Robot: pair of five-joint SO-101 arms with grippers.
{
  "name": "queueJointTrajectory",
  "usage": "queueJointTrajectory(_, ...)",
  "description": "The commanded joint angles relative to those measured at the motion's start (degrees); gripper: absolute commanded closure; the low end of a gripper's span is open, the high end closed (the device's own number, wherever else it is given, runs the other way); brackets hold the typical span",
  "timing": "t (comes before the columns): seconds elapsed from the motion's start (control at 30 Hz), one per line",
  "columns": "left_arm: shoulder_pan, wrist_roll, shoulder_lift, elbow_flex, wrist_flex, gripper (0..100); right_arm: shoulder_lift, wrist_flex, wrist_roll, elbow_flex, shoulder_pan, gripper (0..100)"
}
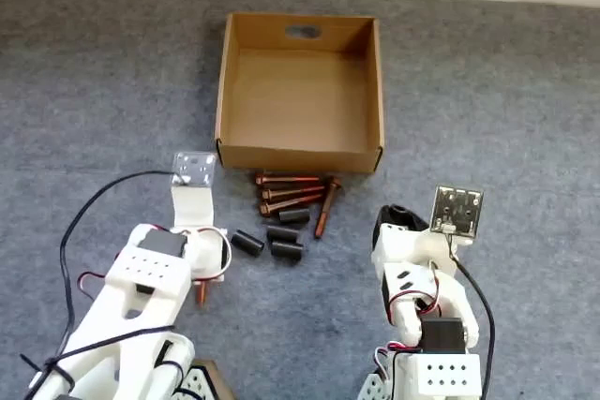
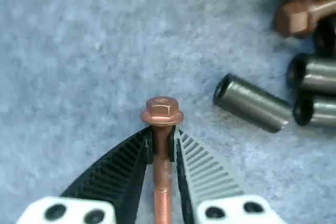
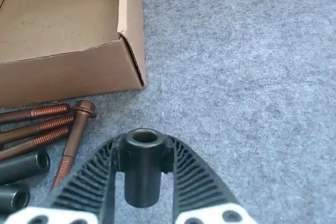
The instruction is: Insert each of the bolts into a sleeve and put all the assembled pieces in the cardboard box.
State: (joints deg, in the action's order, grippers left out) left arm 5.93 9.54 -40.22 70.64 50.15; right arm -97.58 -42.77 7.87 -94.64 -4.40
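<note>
My left gripper (image 2: 163, 141) is closed on a bolt (image 2: 162, 115) just under its head, fixing its axis. My right gripper (image 3: 143, 156) is closed round a sleeve (image 3: 143, 179), bore exposed to receive it. Loose bolts (image 1: 289, 193) lie just before the cardboard box (image 1: 300, 155).

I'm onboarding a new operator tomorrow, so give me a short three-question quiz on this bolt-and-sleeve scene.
1. True or false: the cardboard box already holds an assembled piece.
2. The loose bolts lie: A) inside the box; B) on the carpet just outside the box; C) under the right arm.
3. Fill in: the left hand grips a ____, the right hand a ____.
Key: 1 false; 2 B; 3 bolt, sleeve.
</note>
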Motion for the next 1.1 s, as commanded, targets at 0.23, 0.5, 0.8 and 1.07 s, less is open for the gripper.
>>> queueJointTrajectory(0.23, -2.15, -24.18, 0.13, -5.41, -2.46, 98, -0.75, 1.1, -0.7, -0.31, -0.4, 99.2)
queueJointTrajectory(0.5, -2.24, -20.13, 0.22, -1.36, -4.4, 83, -0.75, 1.1, -0.7, -0.31, -0.4, 99.2)
queueJointTrajectory(0.8, -2.42, -16.53, 0.31, -1.27, -6.07, 83, -0.75, 1.1, -0.7, -0.4, -0.4, 99.2)
queueJointTrajectory(1.07, -3.12, -16.79, 1.01, -2.51, -5.63, 83, -0.75, 1.1, -0.7, -0.4, -0.4, 99.2)
